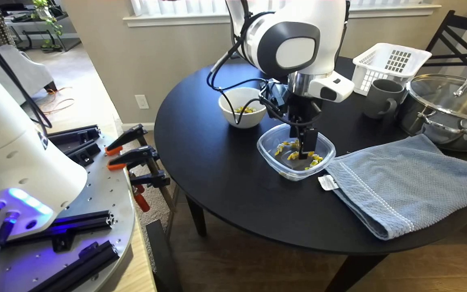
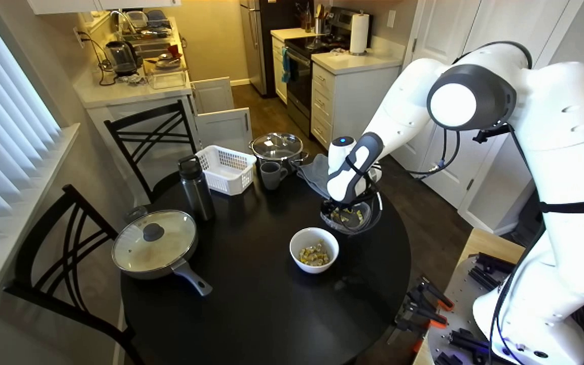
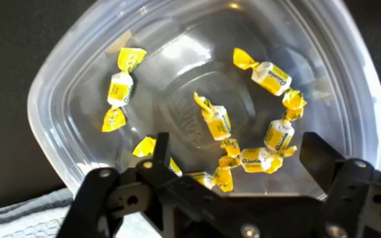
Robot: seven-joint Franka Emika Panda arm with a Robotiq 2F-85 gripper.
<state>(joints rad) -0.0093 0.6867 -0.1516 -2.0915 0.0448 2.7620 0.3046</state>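
We see a round black table spreading out beneath the hand. The largest thing lying on it is a folded blue-grey towel, near the hand. Farther from the hand, past the towel, we find a lidded steel pot; in an exterior view a lidded frying pan sits across the table, well apart from the hand. A white plastic basket stands near the pot, well away from the hand, with a tall metal bottle next to it. The hand itself points downward, its two fingers standing wide apart over a clear plastic container directly below; how deep the fingertips reach into it we cannot tell. Near the hand, on the side opposite the towel, stands a white bowl. A grey mug stands beside the pot, nearer the hand than the pot is. Smallest are the yellow-and-white wrapped candies, lying loose in the container under the hand: in the wrist view we see several between the two fingers, one partly hidden by a finger, and another off beyond that same finger; similar yellow pieces lie in the bowl.
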